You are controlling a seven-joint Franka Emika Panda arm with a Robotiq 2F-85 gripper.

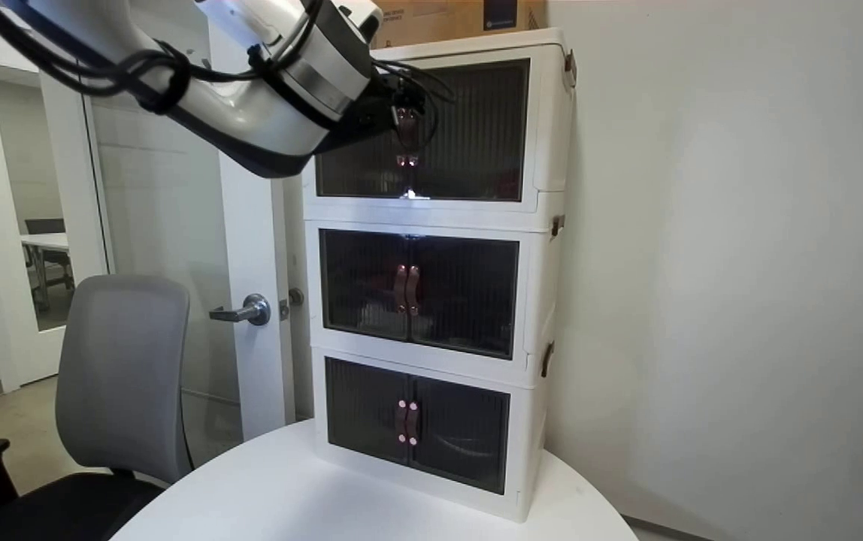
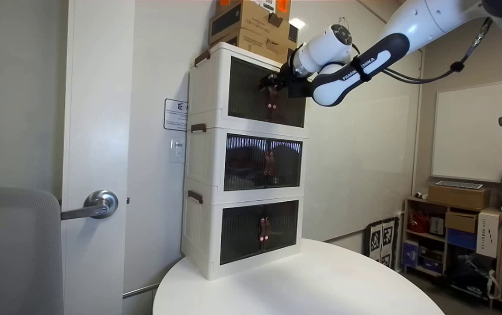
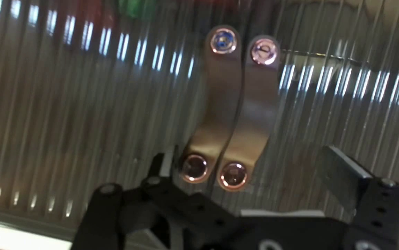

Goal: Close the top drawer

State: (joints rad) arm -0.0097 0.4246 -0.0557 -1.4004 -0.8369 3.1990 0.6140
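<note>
The top drawer [image 1: 476,135] is the uppermost compartment of the white cabinet, with two smoky translucent doors; it also shows in an exterior view [image 2: 249,92]. Both doors look shut, lying flat in the frame. In the wrist view the ribbed door panels [image 3: 81,139] fill the picture, with a thin seam between two side-by-side reddish handles [image 3: 255,107]. My gripper [image 3: 250,152] is open close in front of the doors. The lower ends of the handles show between its fingers, nearer the left finger; contact cannot be told. The gripper [image 2: 268,82] partly hides the doors in both exterior views.
The middle compartment [image 1: 461,293] and bottom compartment [image 1: 461,428] are below, doors shut. The cabinet stands on a round white table [image 2: 321,280]. Cardboard boxes [image 2: 259,33] sit on top. A grey chair [image 1: 123,376] and a door with a lever handle [image 1: 251,309] are beside it.
</note>
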